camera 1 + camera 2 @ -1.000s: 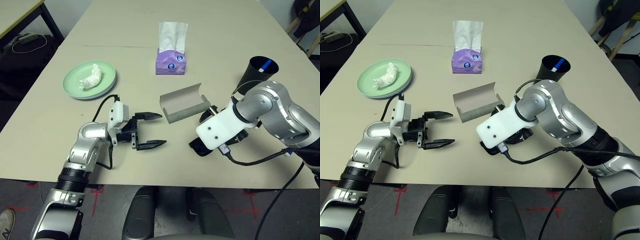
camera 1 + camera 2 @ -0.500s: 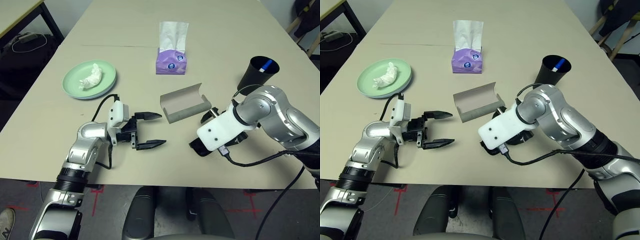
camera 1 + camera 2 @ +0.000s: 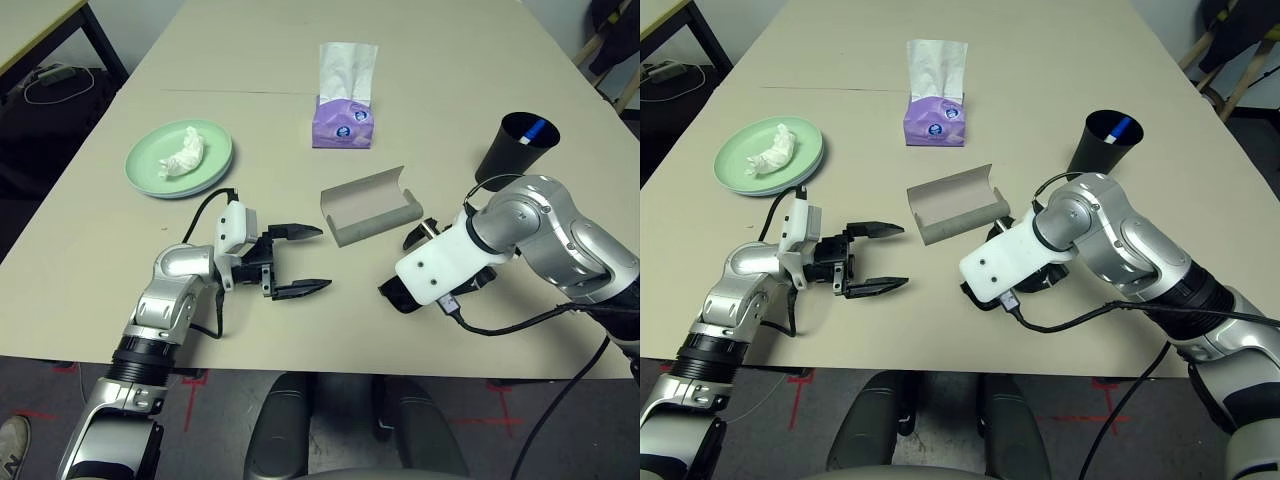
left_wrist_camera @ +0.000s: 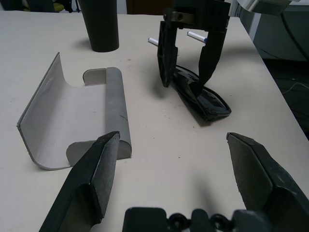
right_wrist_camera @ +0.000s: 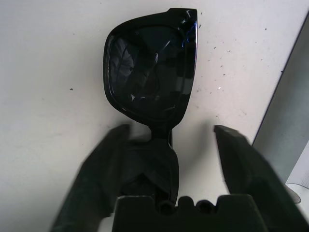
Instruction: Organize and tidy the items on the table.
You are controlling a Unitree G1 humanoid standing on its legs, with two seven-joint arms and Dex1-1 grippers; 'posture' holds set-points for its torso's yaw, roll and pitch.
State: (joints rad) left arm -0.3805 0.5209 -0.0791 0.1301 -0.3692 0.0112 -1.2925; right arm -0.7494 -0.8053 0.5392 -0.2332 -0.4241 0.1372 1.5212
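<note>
Black sunglasses (image 5: pixel 149 67) lie folded on the table (image 3: pixel 450 60), near its front edge and right of centre. My right gripper (image 5: pixel 171 129) points down over them, open, one finger on each side of the frame; one finger touches it, the other stands clear. An open grey glasses case (image 3: pixel 370 205) lies just left of and behind them. My left gripper (image 3: pixel 324 259) hovers open and empty in front of the case. A pale green plate (image 3: pixel 150 170) at the left holds crumpled white tissue (image 3: pixel 183 153). A black cup (image 3: pixel 515 145) at the right holds a marker (image 3: pixel 536 128). Two white markers (image 4: pixel 195 35) lie near it.
A purple tissue box (image 3: pixel 345 120) stands behind the case at the table's middle. A dark side table with cables (image 3: pixel 50 75) is off the far left corner. The front table edge runs close beneath both grippers.
The right gripper's fingers have come down a little around the sunglasses, and its wrist has shifted slightly. The left arm has stayed still.
</note>
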